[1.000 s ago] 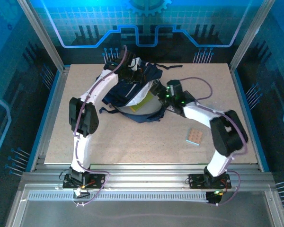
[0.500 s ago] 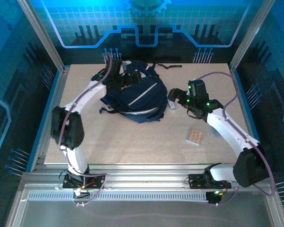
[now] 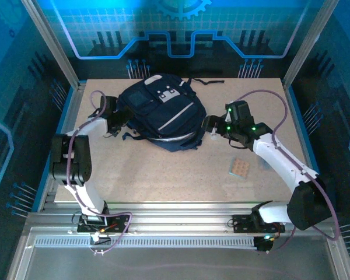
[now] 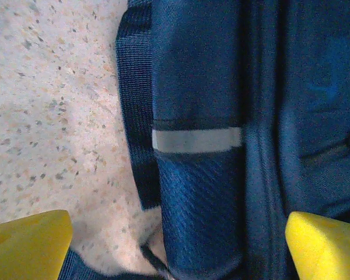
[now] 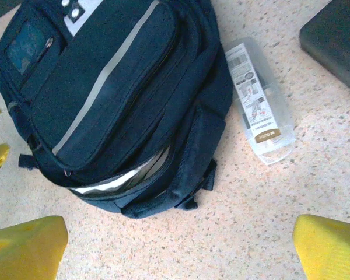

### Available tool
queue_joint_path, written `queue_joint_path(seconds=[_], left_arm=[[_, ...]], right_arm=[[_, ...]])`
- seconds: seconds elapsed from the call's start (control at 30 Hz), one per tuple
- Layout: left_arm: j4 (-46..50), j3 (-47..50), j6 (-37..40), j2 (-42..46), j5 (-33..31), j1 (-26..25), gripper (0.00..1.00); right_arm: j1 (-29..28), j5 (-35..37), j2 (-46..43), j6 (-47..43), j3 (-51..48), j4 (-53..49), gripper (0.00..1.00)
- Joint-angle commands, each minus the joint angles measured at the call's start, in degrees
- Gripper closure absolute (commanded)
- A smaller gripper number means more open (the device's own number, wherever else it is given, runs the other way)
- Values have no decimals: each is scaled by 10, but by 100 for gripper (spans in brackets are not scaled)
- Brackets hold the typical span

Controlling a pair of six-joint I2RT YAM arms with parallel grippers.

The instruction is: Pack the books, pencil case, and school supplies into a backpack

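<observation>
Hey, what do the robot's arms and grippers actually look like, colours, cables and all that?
The left arm and right arm both have white links joined by bulky black joint housings. A mauve cable loops loosely along each. Small green lights glow near the right arm's wrist. The left gripper and right gripper are black, with bright yellow fingers seen in the wrist views.

Overhead and close wrist cameras share the backpack (image 3: 163, 114)

Left gripper (image 3: 118, 121), right gripper (image 3: 209, 125): jaws apart
</observation>
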State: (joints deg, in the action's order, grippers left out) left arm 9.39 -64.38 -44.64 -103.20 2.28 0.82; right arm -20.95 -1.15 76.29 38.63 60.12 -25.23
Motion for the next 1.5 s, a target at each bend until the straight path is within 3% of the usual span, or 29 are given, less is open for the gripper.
queue_joint_path(seconds=[0.0, 0.03, 0.1, 0.27, 0.3, 0.5, 0.63, 0.93, 1.03, 1.2, 1.33, 1.47], left_arm=[[-52, -26, -38, -53, -6, -1, 12], [-61, -34, -46, -67, -5, -1, 17], [-84, -47, -59, -94, 2, -1, 36], [-148, -20, -87, -101, 23, -3, 93], [-164, -2, -93, -90, 24, -4, 100], [-257, 154, -164, 44, 30, -10, 100], [-251, 219, -184, 134, 38, -24, 100], [-189, 315, -230, 329, -46, -137, 100], [-199, 323, -251, 346, -71, -165, 100], [-238, 316, -276, 325, -99, -196, 100], [-265, 295, -286, 293, -102, -212, 100], [-275, 275, -291, 280, -107, -227, 100]], right_arm=[[-17, -9, 7, -22, 24, -13, 0], [-22, -9, 6, -24, 26, -15, 0], [-36, -8, 4, -28, 29, -17, 0], [-92, -17, 9, -4, 7, 19, 1], [-100, -27, 17, 5, -2, 35, 2], [-119, -63, 115, 80, -44, 144, 5], [-117, -77, 198, 93, -23, 206, 9], [-104, -57, 293, 39, 107, 229, 20], [-100, -45, 275, 12, 126, 187, 20], [-110, -39, 158, -39, 69, 116, 17], [-142, -44, 59, -72, 26, 57, 15], [-198, -69, 32, -70, 8, 63, 15]])
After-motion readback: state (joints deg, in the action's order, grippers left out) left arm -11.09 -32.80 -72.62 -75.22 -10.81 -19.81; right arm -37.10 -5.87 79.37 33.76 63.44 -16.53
